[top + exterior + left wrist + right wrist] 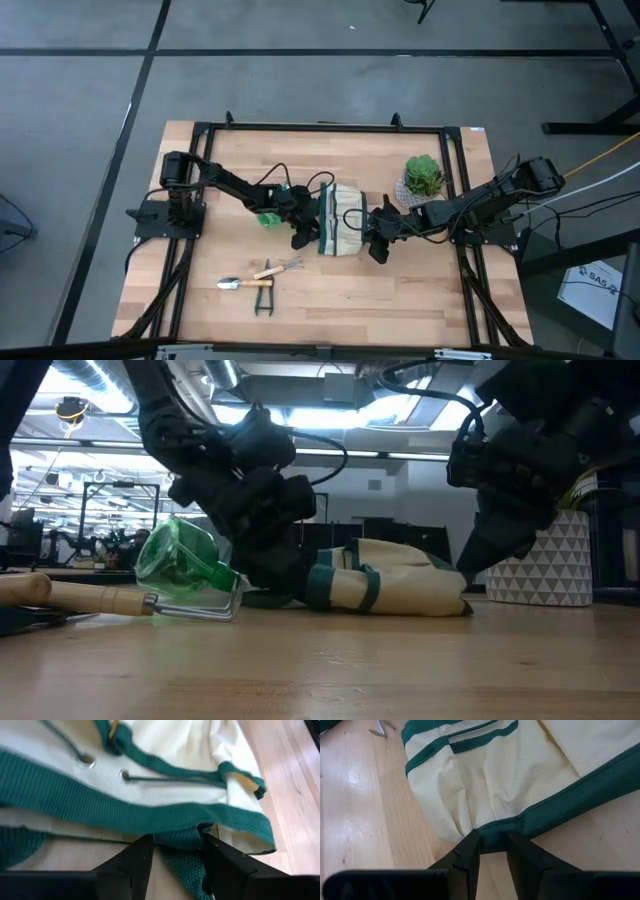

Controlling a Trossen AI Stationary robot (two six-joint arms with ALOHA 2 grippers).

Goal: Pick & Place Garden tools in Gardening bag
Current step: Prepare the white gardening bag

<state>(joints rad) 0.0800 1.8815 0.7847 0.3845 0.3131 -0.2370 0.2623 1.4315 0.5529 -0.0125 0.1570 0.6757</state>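
Early going: gardening bag (338, 232) lying flat on its side mid-table, pinned between two arms. Left gripper (175, 865) spread around the bag's green trim, fabric between the jaws but grip unclear; right gripper (492, 852) pinching the opposite green-edged rim. Green spray bottle (180, 560) just behind the left jaws (outside the bag). Trowel (245, 281), hand rake (288, 266) and pruning shears (264, 298) close together on the table. Nothing visibly bagged; all four tools left.
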